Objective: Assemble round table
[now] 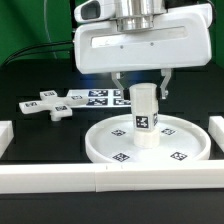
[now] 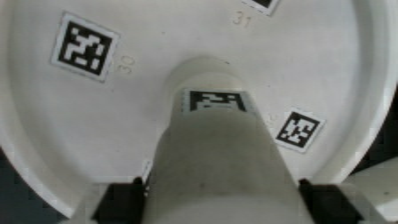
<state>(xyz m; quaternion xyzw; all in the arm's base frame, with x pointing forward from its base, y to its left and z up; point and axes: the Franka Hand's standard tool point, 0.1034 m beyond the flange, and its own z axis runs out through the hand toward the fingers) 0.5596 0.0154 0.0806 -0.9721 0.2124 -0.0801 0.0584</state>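
The large round rimmed disc (image 1: 150,140) lies flat on the black table, tags on its face. The short thick cylinder leg (image 1: 145,118) stands upright on the disc's middle. My gripper (image 1: 143,92) reaches down over the leg's top, a finger on each side, shut on the leg. In the wrist view the leg (image 2: 217,150) runs between the two black fingertips (image 2: 125,198), with the disc (image 2: 107,110) behind it. The cross-shaped foot piece (image 1: 48,104) lies flat on the table at the exterior view's left, apart from the disc.
The marker board (image 1: 100,97) lies flat behind the disc. Long white border rails run along the front (image 1: 100,178), the left (image 1: 4,135) and the right (image 1: 216,135) of the work area. A green backdrop stands behind.
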